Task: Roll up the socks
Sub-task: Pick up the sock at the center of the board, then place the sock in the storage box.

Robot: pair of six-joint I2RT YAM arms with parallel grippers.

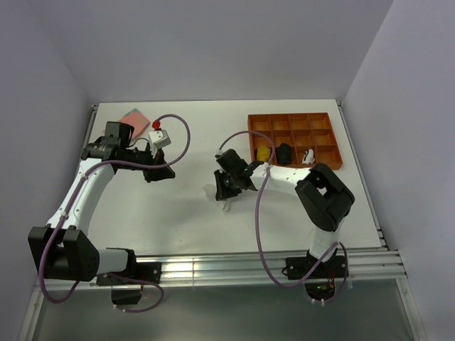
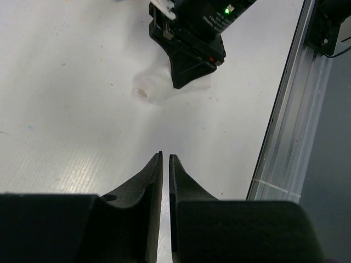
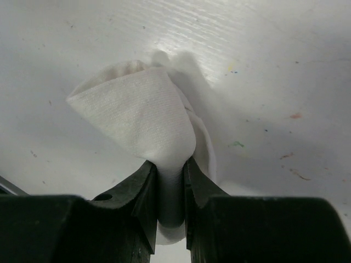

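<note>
Item: white sock, bunched, lying mid-table.
Right gripper: jaws pinching a fold of the sock, with cloth fanning out beyond the tips.
Left gripper: jaws almost pressed together, holding nothing, well apart from the sock.
Handling note: keep the pinch firm and turn slowly so the layers wrap tight. Thin cloth probably slips if slackened.
</note>
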